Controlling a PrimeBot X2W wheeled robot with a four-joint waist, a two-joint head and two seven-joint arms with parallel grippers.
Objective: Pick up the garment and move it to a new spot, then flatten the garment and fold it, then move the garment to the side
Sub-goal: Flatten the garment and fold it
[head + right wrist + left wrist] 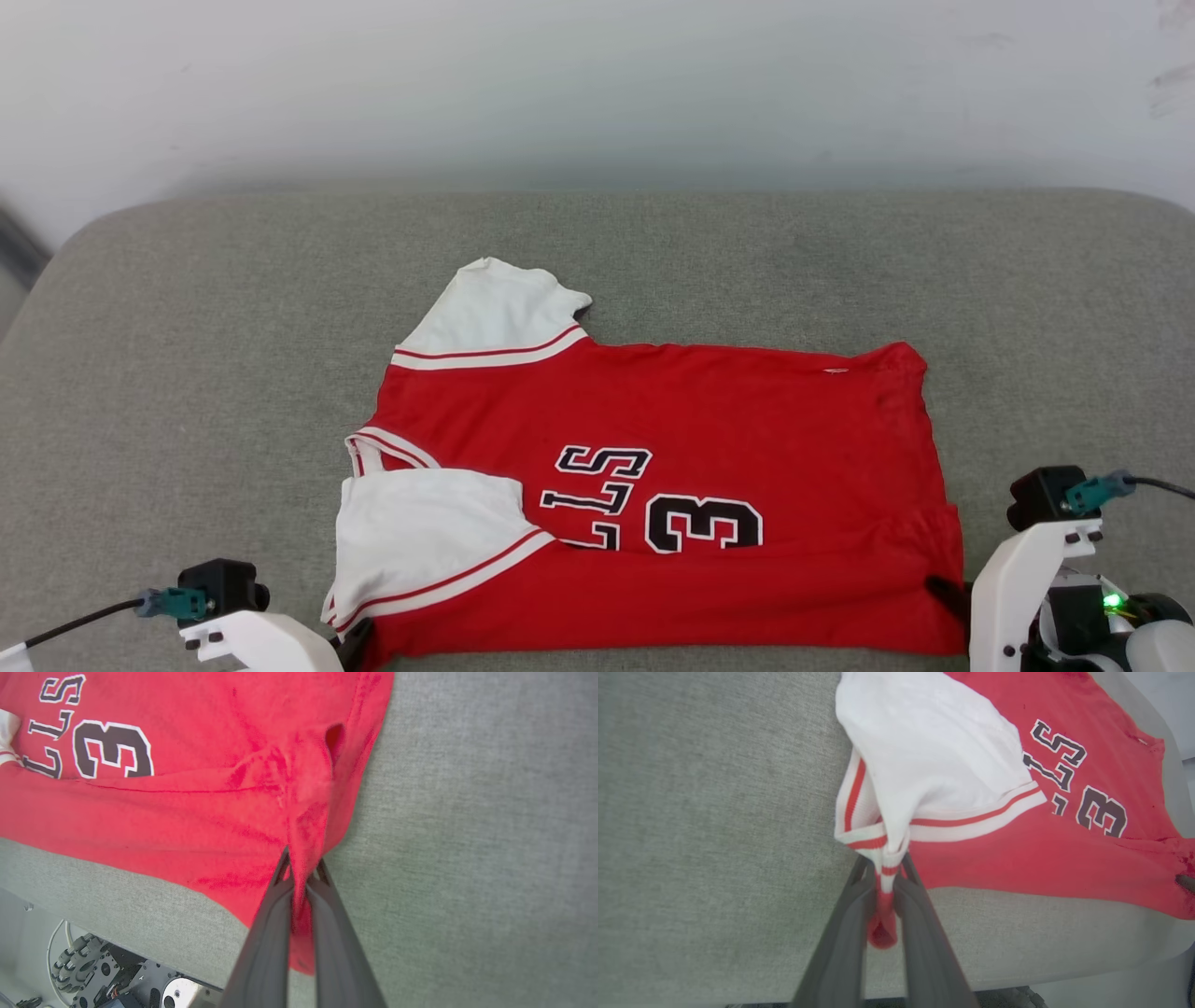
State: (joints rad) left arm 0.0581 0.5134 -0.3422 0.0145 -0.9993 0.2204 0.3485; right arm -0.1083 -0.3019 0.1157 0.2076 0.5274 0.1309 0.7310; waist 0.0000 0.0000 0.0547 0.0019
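Note:
The garment (672, 467), a red jersey with white sleeves and black letters and a "3", lies spread sideways on the grey cushion, its near long edge partly folded over. My left gripper (883, 870) is shut on the striped sleeve trim and red fabric at the garment's near left corner (350, 635). My right gripper (301, 858) is shut on a pinch of red hem at the near right corner (943, 590). In the head view the fingertips are mostly hidden under cloth.
The grey cushioned surface (187, 373) stretches wide to the left, right and behind the garment. Its front edge runs just below the garment (1017, 961). A white wall (597, 84) rises behind. The robot's wheeled base (93, 970) shows below the edge.

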